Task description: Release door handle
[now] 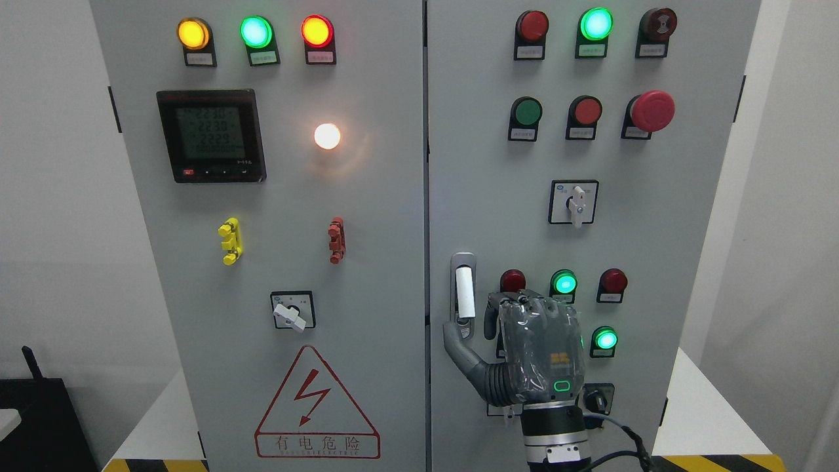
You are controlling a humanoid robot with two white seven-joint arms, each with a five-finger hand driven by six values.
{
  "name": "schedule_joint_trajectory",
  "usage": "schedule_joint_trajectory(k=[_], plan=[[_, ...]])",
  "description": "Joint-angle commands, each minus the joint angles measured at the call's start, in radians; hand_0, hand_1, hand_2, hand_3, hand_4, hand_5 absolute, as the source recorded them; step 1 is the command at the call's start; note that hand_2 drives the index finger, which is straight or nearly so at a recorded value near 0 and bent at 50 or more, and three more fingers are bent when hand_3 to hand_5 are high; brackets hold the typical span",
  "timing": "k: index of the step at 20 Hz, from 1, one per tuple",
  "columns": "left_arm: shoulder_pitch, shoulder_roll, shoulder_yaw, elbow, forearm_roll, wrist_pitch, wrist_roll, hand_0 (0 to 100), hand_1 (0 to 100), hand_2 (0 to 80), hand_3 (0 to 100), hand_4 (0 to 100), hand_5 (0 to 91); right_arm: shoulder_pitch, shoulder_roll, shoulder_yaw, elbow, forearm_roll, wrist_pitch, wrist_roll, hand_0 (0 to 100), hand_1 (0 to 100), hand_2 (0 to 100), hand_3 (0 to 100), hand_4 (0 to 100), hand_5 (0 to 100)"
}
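Low in the frame's right half, our right hand [534,351] sat beside the handle [463,295], fingers loose, thumb near its base, gripping nothing. Release looked nearly finished; next, we needed to draw back.

We face a cabinet with two doors, the left door [275,229] and the right door [590,216] meeting at a seam down the middle. On the left door, a meter [211,136] sits below a row of three lamps [255,31], with a single lamp [327,136] to its right. Lower down come two clips [230,241] side by side, then a knob switch [292,312], then a warning sign [317,406] at the bottom. On the right door, the door handle [463,295] stands upright just beside the seam. Our right hand [524,354] is just right of the handle, its thumb [459,347] reaching to the handle's lower end.
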Motion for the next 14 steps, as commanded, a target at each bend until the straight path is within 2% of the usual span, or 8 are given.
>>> schedule_joint_trajectory(k=[1, 14], plan=[[0.0, 0.0, -0.014, 0.02, 0.0, -0.001, -0.001, 12, 39, 0.0, 0, 0, 0.0, -0.015, 0.001, 0.002, 0.023, 0.0, 0.0, 0.001, 24, 42, 85, 100, 91, 100], [0.0, 0.0, -0.014, 0.02, 0.0, -0.001, -0.001, 12, 39, 0.0, 0, 0, 0.0, -0.02, 0.002, -0.004, 0.035, -0.002, 0.002, 0.0, 27, 45, 86, 100, 92, 100]])
